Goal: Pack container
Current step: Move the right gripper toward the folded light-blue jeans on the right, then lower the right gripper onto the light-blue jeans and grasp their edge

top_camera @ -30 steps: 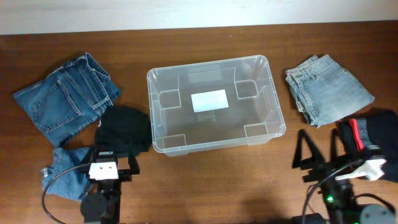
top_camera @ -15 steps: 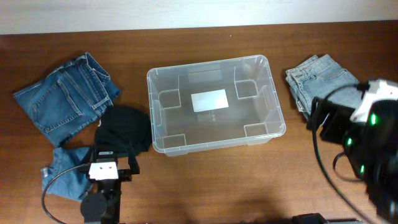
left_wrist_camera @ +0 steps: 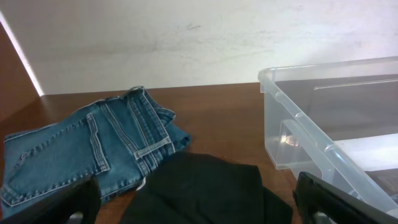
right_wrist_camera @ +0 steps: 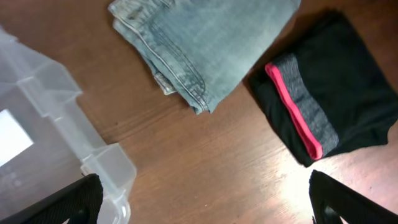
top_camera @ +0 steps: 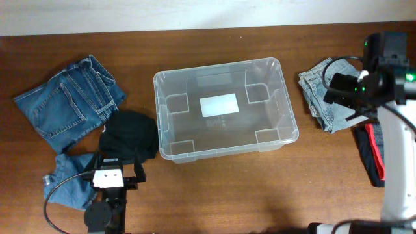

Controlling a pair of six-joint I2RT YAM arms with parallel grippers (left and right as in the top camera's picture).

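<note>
The clear container [top_camera: 160, 117] stands empty mid-table, a white label on its bottom; its corner shows in the right wrist view [right_wrist_camera: 59, 118] and its side in the left wrist view [left_wrist_camera: 311, 127]. My left gripper [left_wrist_camera: 199, 214] is open, low over a black garment [left_wrist_camera: 205, 190], with nothing between its fingers. My right arm [top_camera: 374, 81] hangs high over the table's right side. Its gripper [right_wrist_camera: 208, 211] is open and empty above bare wood between the container and the folded clothes.
Blue jeans [top_camera: 68, 104], the black garment [top_camera: 133, 133] and a smaller denim piece [top_camera: 68, 182] lie left of the container. Folded light-blue jeans [top_camera: 335, 94] and a black garment with a red band [right_wrist_camera: 323, 106] lie to its right.
My right arm has swung from the table's front right corner to a high spot over the light jeans. The left arm and the clothes have not moved.
</note>
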